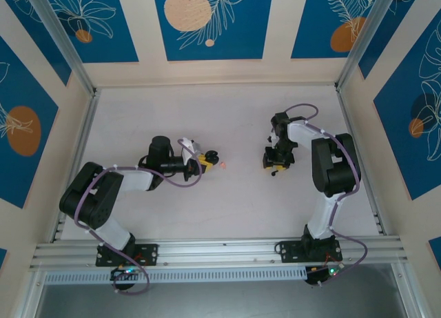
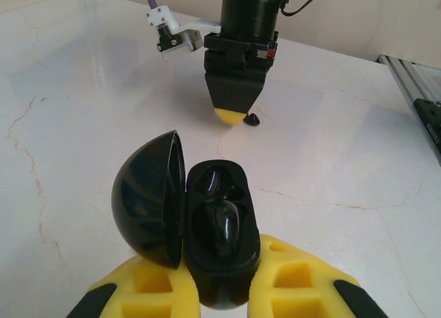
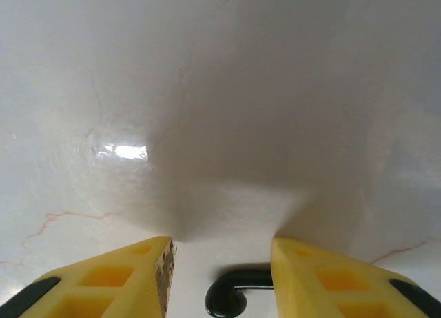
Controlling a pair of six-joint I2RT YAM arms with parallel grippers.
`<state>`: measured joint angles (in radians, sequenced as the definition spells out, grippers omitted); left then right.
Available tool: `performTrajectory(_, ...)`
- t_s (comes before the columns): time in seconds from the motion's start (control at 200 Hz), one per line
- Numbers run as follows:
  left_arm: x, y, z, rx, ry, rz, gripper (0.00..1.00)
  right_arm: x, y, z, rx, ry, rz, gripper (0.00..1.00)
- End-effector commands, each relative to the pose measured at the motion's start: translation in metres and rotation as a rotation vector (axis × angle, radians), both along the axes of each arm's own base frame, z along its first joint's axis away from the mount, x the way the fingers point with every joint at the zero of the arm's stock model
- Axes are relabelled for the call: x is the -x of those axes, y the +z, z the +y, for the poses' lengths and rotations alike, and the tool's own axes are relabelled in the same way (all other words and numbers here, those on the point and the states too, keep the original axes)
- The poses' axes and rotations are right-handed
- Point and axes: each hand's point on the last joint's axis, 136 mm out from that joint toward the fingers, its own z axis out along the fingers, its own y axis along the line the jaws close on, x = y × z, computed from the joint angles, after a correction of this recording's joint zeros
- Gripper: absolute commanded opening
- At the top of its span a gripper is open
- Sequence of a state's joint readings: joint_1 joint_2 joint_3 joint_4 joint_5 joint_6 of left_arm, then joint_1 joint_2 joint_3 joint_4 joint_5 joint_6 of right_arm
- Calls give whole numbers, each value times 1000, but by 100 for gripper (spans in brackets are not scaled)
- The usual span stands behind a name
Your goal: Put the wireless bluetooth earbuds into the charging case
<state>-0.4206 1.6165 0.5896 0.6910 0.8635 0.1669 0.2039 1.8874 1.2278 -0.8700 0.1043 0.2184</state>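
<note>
**Item 1 – left gripper** (image 2: 219,276), yellow padded fingers. Clamped on the lower body of a glossy black, rounded plastic charging case (image 2: 220,228). The case's domed lid (image 2: 148,207) stands swung open to the left. The inside is dark and shiny, and I cannot tell whether a bud sits in it. From above, the case is held near the middle of the table.

**Item 2 – right gripper** (image 3: 222,252), same yellow fingers, pointing down at the table. The jaws stand partly apart, gripping nothing.

**Item 3 – small black comma-shaped earbud** (image 3: 231,297). It lies on the table between the right gripper's fingers. Its stem reaches the right-hand finger, and a gap shows on the other side. In the left wrist view it sits just beside that gripper's tip.

**Item 4 – tiny pale pink piece** (image 1: 224,165). It is on the table just right of the held case, between the two grippers, and too small to make out further.

**Item 5 – white marble-veined tabletop** (image 1: 227,207), bearing all of the above.
</note>
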Motion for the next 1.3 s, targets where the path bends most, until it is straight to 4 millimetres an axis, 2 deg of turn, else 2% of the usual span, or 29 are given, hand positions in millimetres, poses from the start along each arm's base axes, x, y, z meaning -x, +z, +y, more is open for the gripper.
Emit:
performTrajectory(0.0, 3, 7, 2, 10, -14, -30, 7, 32, 3, -6, 44, -12, 102, 43)
performTrajectory(0.19, 3, 8, 2, 11, -14, -32, 6, 41, 5, 4, 22, -10, 118, 43)
performTrajectory(0.48, 3, 7, 2, 11, -14, -28, 7, 52, 9, 9, 22, -9, 140, 43)
performTrajectory(0.655, 3, 8, 1, 12, -15, -31, 7, 47, 27, 14, -8, -15, 101, 42)
performTrajectory(0.785, 4, 9, 1, 12, -16, -31, 7, 42, 44, 7, 33, -16, 68, 42)
performTrajectory(0.89, 4, 8, 1, 11, -15, -31, 6, 36, 50, -1, 83, -8, 55, 40)
performTrajectory(1.13, 4, 8, 2, 10, -14, -32, 7, 29, 38, -10, 152, 37, 89, 38)
performTrajectory(1.295, 4, 8, 2, 6, -12, -33, 7, 27, 26, -8, 151, 58, 110, 37)
